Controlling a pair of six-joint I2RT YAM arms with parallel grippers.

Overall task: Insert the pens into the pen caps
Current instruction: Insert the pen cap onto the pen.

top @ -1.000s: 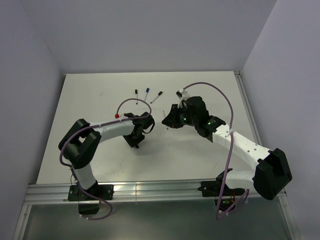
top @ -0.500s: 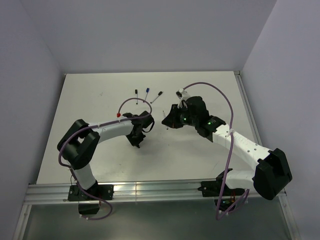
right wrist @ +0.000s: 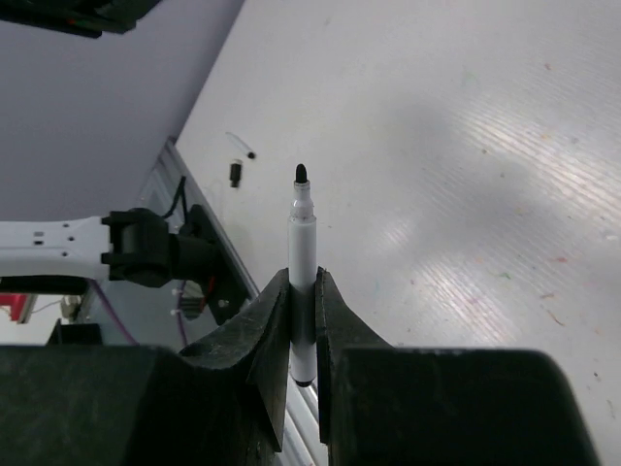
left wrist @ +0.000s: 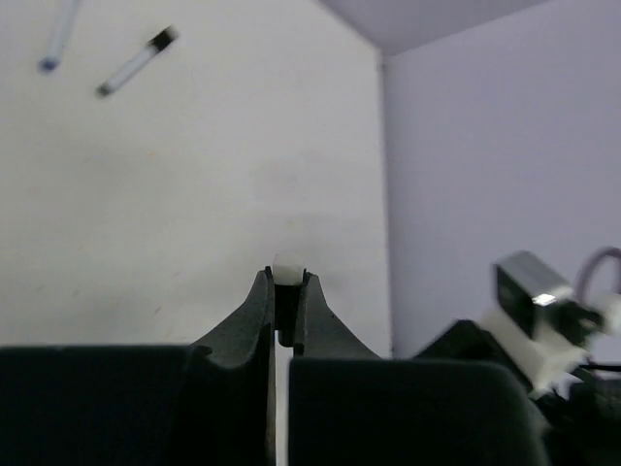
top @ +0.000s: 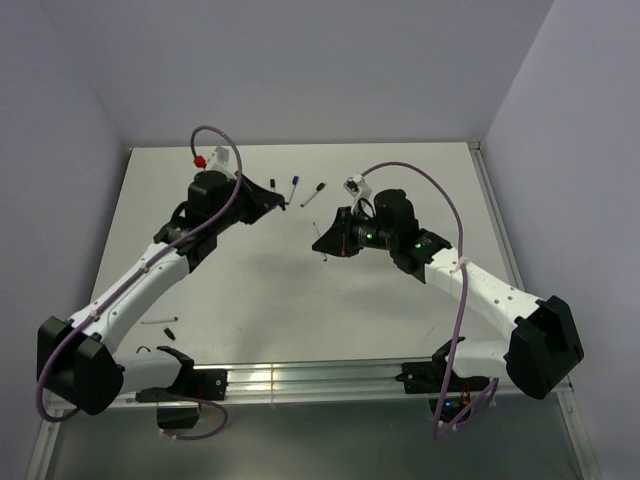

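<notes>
Black jaws of the right gripper [right wrist: 302,291] were clamped on an uncapped pen [right wrist: 302,243], tip outward, near centre. Just now the left gripper [left wrist: 288,282] was pinched onto a white-ended piece [left wrist: 288,264], identity unclear, and swung toward eleven o'clock; mating seemed next.

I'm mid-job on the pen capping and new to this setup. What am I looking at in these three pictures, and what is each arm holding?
Two robot arms are bolted at the near edge of a white table. The wide picture looks down from above and behind them. The other two come from a camera on each wrist, looking along that arm's own fingers. The right end effector is shut on an uncapped pen, dark tip pointing outward. The left end effector is shut on a small black piece with a white end; I cannot tell whether it is a pen or a cap. A blue-ended pen and a black-ended pen lie loose at the far side.
</notes>
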